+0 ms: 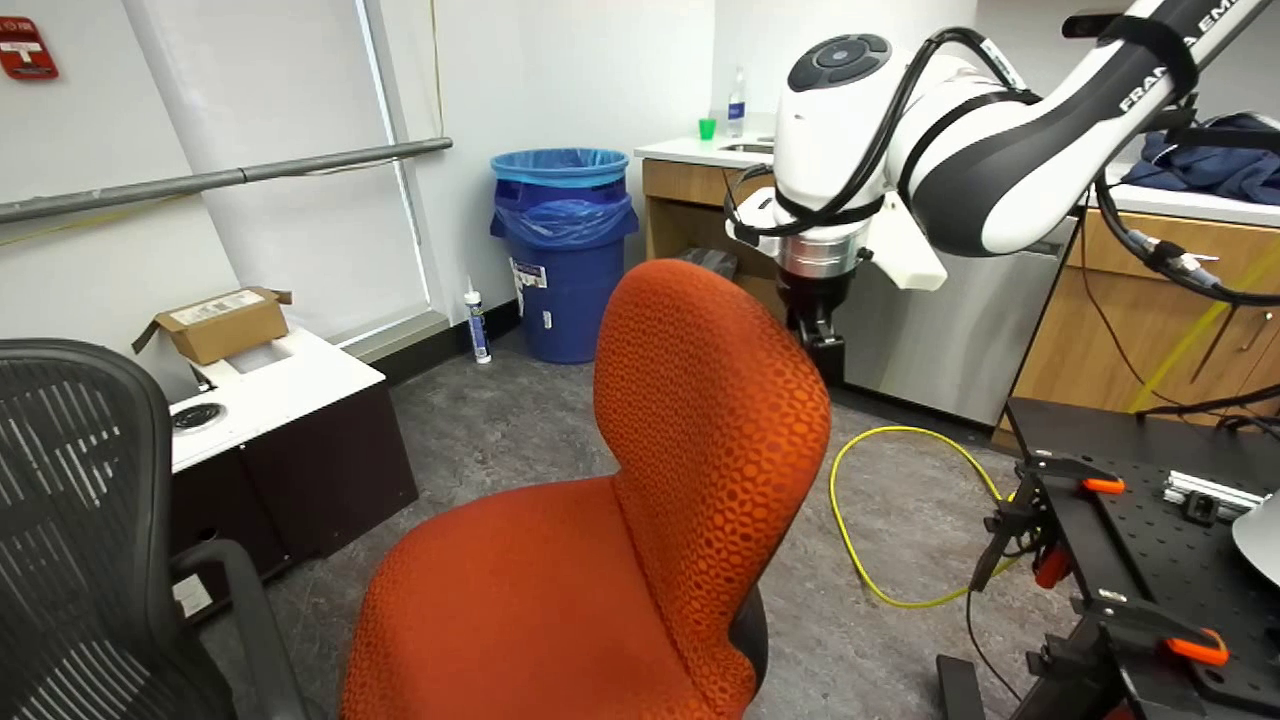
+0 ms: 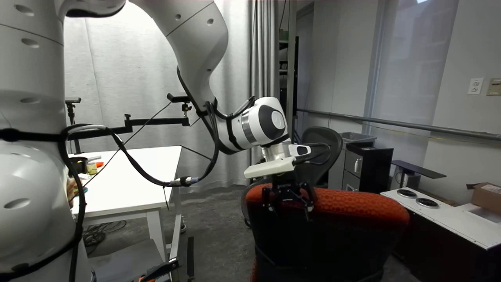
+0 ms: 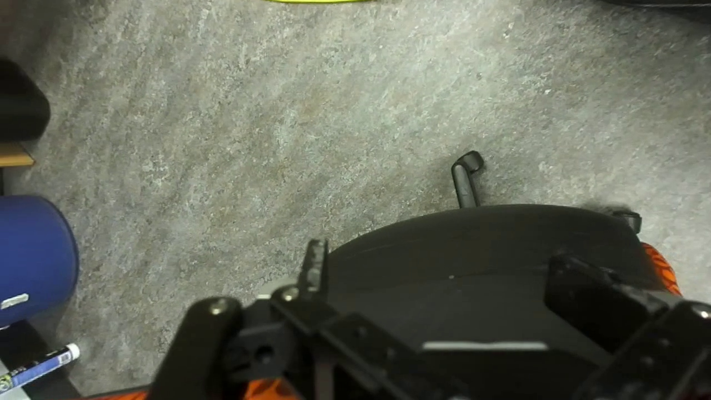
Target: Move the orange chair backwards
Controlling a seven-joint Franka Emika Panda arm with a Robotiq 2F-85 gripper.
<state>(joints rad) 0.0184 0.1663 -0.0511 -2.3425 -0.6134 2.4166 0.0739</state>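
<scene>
Wrist view: claw has its fingers well apart, nothing clamped, w/ the black rear of the backrest right under; contact, can't tell. In an exterior view, both fingers show on that rear side. Orange chair stands close by, its back to the arm. If bkwds = toward the arm, my read, I'd get one finger over the top edge, fabric side, clamp firm & draw slow, level, so the base rolls w/o tipping. Watch the yellow cord looped behind; could snag the base. Mesh chair, off seat-side, & blue bin: prob. no bother.
</scene>
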